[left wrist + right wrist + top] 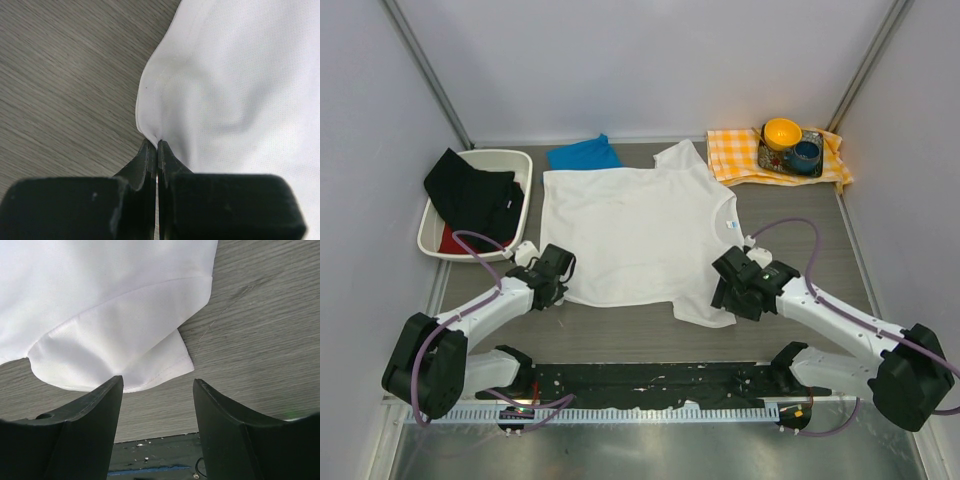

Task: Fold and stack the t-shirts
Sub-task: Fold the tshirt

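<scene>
The white t-shirt (640, 230) lies spread flat in the middle of the table, collar toward the right. My left gripper (558, 283) is shut on the shirt's near left corner, pinching the hem (150, 131) between its fingertips. My right gripper (732, 290) is open and empty just above the table, next to the near sleeve (125, 360), which lies just ahead of its fingers (95, 405). The blue t-shirt (584, 154) sits as a small folded square at the back, touching the white shirt's far edge.
A white bin (516, 161) at the back left holds black and red clothes. An orange-and-white checked cloth (735, 158) at the back right carries a tray with a yellow bowl (782, 132) and a blue cup (806, 155). A black strip (650, 380) runs along the near edge.
</scene>
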Robot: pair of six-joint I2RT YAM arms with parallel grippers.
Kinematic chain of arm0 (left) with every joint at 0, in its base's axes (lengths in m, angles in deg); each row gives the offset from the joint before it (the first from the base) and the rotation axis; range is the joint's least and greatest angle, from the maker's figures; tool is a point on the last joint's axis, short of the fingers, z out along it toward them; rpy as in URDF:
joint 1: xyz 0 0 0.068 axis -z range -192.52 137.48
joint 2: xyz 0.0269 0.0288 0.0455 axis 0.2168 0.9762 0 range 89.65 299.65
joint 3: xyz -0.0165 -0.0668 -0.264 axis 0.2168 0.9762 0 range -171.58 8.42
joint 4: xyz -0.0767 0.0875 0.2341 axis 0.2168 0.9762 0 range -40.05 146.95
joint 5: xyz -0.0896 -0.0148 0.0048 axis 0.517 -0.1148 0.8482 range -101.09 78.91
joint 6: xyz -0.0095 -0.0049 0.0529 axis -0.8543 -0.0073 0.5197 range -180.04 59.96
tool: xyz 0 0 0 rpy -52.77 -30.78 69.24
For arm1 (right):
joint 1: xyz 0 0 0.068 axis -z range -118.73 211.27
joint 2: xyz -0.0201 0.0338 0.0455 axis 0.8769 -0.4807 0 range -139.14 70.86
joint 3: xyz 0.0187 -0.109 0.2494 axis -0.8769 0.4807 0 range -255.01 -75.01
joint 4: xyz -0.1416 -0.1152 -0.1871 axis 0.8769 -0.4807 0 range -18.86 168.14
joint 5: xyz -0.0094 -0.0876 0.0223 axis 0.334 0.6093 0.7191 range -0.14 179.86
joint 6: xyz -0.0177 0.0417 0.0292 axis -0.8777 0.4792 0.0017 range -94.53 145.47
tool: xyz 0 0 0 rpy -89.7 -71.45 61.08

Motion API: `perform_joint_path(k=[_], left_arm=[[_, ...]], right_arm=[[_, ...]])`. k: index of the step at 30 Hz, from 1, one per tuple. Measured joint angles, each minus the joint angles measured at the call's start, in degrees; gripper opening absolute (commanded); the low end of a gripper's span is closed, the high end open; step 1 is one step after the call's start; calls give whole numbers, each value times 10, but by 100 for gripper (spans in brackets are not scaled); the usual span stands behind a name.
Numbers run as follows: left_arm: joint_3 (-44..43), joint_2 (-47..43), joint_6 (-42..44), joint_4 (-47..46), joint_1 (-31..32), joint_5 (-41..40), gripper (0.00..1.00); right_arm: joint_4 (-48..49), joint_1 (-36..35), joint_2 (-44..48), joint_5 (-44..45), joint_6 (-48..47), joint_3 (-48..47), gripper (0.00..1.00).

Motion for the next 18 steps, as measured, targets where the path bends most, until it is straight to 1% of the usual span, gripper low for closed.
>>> perform_joint_path(k=[18], left_arm=[[0, 0, 4, 2, -1, 0, 0]], right_arm=[[47, -1, -21, 0, 0, 82, 62]])
